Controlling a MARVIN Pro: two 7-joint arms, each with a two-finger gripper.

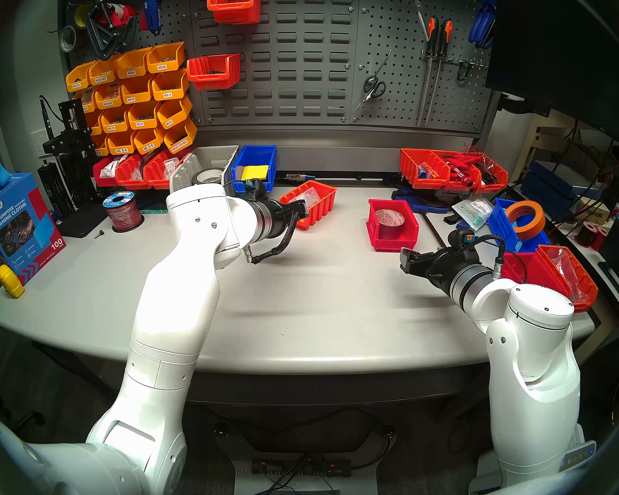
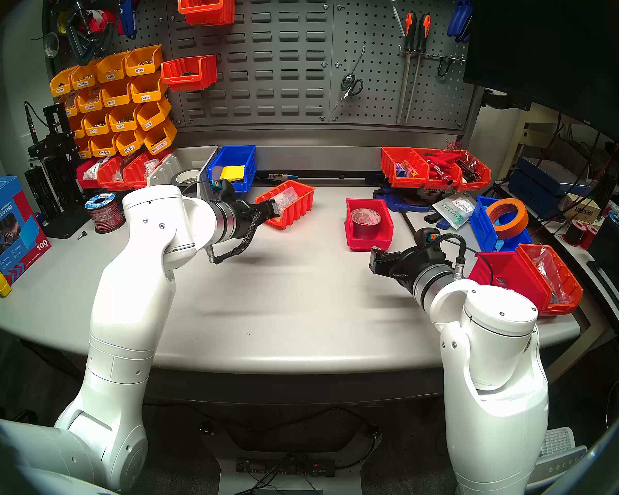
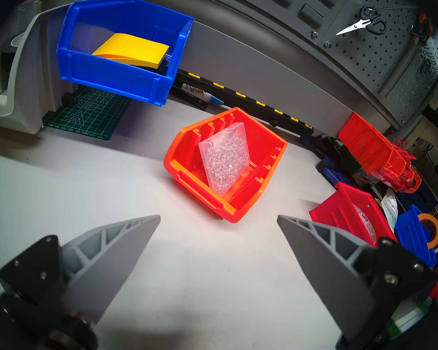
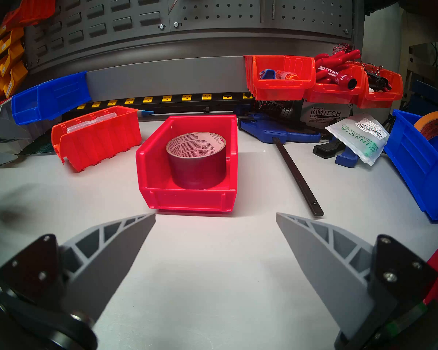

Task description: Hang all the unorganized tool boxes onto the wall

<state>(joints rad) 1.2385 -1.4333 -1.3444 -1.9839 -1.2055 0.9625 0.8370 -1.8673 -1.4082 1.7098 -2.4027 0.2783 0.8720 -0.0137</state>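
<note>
Head stereo left, progress inventory.

Loose on table [image 1: 301, 305], not yet hung:
- orange-red ribbed bin [image 1: 310, 203], clear bags [image 3: 224, 160] inside, standing askew on the table just ahead of left gripper [image 3: 218, 217];
- red bin [image 1: 392, 224], silver tape roll [image 4: 196, 158] upright inside, mid-table, directly ahead of right gripper [image 4: 215, 214];
- pale grey bin [image 1: 208, 165], black tape roll [image 1: 208, 176] inside, at the back left beside a blue bin [image 1: 254, 165], partly hidden behind the left arm; hung on the rail or merely resting, cannot tell.

Mounted on wall [image 1: 301, 55]: at least three orange-red bins [image 1: 235, 5] on the louvred slots, upper left of panel; most slots vacant.

Left gripper: fingers spread wide, nothing between them, short of the ribbed bin, no contact.
Right gripper: fingers spread wide, nothing between them, short of the red bin's front lip, no contact.

Judged status: early stage; none of the three bins lifted. Remaining: grasp, carry and hook each onto the slots. Likely first items: ribbed bin for left, red bin for right.
</note>
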